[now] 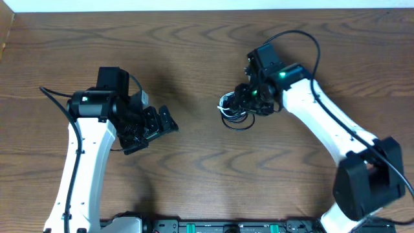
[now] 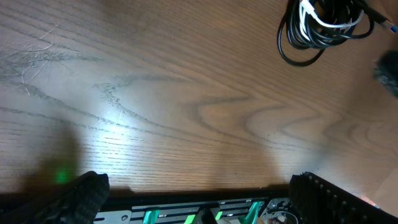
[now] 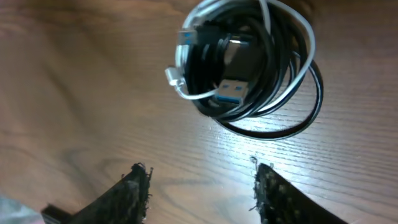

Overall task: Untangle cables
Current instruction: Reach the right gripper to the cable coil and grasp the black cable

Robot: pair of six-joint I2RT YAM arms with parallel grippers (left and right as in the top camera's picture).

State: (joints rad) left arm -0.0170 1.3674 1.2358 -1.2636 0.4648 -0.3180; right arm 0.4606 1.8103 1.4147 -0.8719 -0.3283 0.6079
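Two claws stand over a brown wood-grain worktop (image 1: pixel 194 52), and the cables (image 1: pixel 231 111) lie on it as one small coil a little right of its middle. The right claw (image 1: pixel 249 98) is right at that coil. From overhead its dark tip sits against the coil's upper right edge, and I cannot tell from there whether it touches.

From the right wrist, the right claw (image 3: pixel 202 186) shows two black fingers spread apart with bare wood between them, pinching nothing. The coil lies just beyond the fingertips, ahead of the gap and not inside it. In that view the black cable (image 3: pixel 298 124) makes several loops, the outermost one sagging toward the claw. The white cable (image 3: pixel 306 50) runs around the top and right side of the loops, lying over the black. A blue plug (image 3: pixel 229 93) sits in the middle of the coil, and a pale plug (image 3: pixel 174 76) on the white cable points off at the coil's left edge. The blue plug belongs to the black cable.

The left claw (image 1: pixel 155 133) is well apart from the cables, on the left half of the worktop, its fingers spread wide and holding nothing. From the left wrist the cables (image 2: pixel 311 28) show far off in the top right corner, and the table's edge and a metal rail with green parts lie between the fingers of the left claw (image 2: pixel 199 180).
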